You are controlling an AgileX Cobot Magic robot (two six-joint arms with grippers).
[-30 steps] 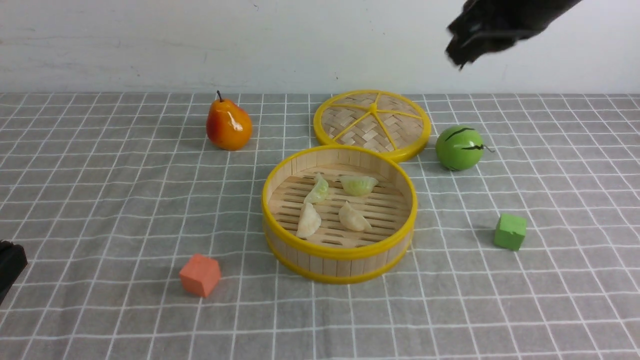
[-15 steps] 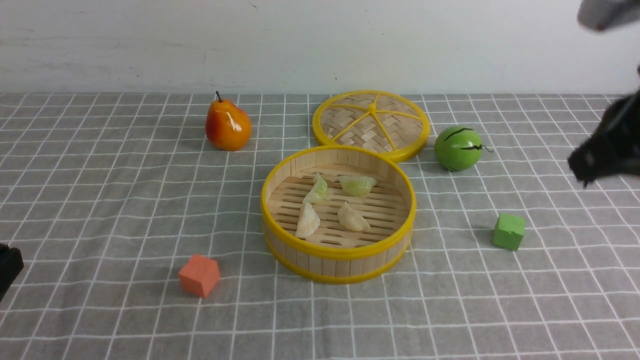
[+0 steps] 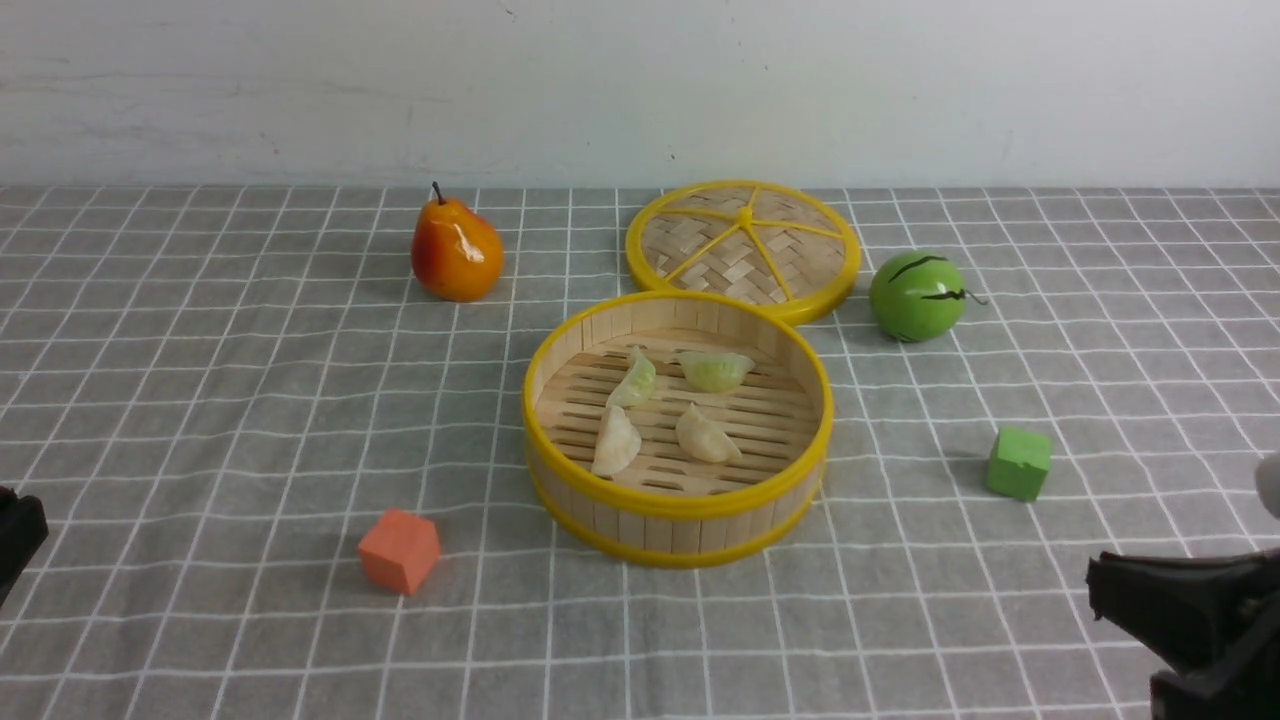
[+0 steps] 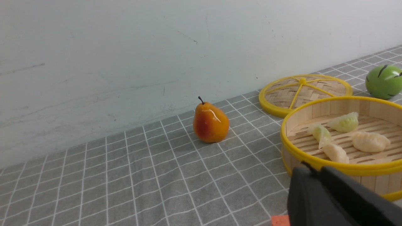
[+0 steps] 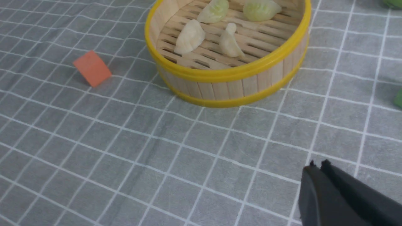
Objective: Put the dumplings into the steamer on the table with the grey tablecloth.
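Note:
The steamer (image 3: 680, 520) stands mid-table on the grey tablecloth (image 3: 200, 400). Several dumplings lie on its slat floor, among them a pale green one (image 3: 715, 370) and a cream one (image 3: 616, 442). They also show in the left wrist view (image 4: 370, 142) and in the right wrist view (image 5: 190, 36). My right gripper (image 3: 1100, 590) is low at the near right corner, shut and empty; in its wrist view (image 5: 317, 164) the jaws are pressed together. My left gripper (image 4: 309, 168) is shut and empty; only its edge (image 3: 20, 530) shows at the near left.
The woven lid (image 3: 745, 250) lies behind the steamer. A pear (image 3: 457, 253) stands at the back left, a green melon (image 3: 918, 295) at the back right. An orange cube (image 3: 400, 550) sits near left of the steamer, a green cube (image 3: 1018, 463) to its right.
My right arm has swung from high above the back right of the table down and toward me to the near right corner. The dumplings, the steamer and my left arm have not moved.

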